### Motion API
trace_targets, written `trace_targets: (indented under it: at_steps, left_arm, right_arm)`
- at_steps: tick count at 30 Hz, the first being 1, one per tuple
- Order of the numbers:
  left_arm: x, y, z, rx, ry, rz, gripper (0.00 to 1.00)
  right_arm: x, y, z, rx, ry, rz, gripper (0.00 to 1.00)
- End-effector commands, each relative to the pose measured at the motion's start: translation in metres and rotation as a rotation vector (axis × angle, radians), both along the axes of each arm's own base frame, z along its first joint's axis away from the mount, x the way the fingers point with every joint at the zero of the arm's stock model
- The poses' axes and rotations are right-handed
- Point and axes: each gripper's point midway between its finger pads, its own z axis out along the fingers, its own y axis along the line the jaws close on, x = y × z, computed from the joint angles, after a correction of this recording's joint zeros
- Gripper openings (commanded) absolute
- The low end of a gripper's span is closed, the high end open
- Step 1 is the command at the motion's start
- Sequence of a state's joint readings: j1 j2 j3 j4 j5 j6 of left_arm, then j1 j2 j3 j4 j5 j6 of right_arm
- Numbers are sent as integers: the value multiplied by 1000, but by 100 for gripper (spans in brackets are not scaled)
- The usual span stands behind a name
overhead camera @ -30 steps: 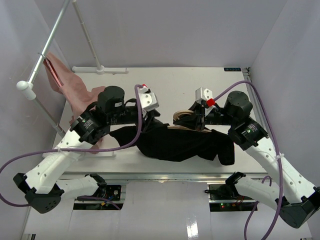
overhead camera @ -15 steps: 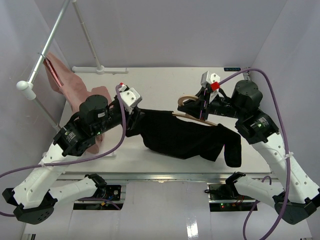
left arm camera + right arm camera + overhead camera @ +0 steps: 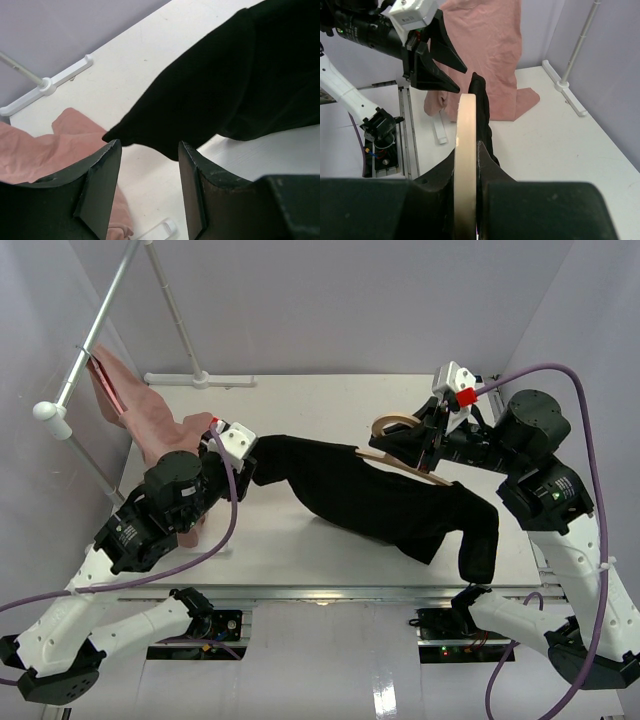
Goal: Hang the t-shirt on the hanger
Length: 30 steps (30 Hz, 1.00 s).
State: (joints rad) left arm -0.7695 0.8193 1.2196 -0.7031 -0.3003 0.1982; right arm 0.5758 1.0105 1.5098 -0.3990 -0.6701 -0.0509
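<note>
Above the table (image 3: 320, 405), right tool (image 3: 466, 156) pinching hanger (image 3: 395, 423), t-shirt (image 3: 370, 500) draped, left tool (image 3: 147, 149) spread.

White tabletop (image 3: 330, 405) carries a pink garment (image 3: 175, 435) at its left side and the white foot of a rail stand (image 3: 200, 379) along the far edge. Contact between black t-shirt (image 3: 370, 500) and tabletop cannot be determined

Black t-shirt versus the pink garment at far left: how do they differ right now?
The black t-shirt spans the middle of the table, both shoulders over the hanger clamped in the right gripper. The pink garment hangs from the grey rail at the left, its lower end on the table. The t-shirt is black, the garment pink. Both are limp cloth.
</note>
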Motion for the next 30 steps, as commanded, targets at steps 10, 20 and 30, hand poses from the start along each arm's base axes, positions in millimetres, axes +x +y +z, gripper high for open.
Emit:
trace_targets:
  at_steps: [10,20,30]
  left_arm:
    - [-67,-31,40,-113,-60,-407,5]
    - [-62,-26,34,-84,-48,-374,8]
    - [-69,-36,17,-47,-26,-454,72]
  right_arm:
    - [-45,-16,31,66,-93,84,8]
    - [-49,-18,32,66,-104,92,8]
    - [-65,-15,23,47,-118,199,8]
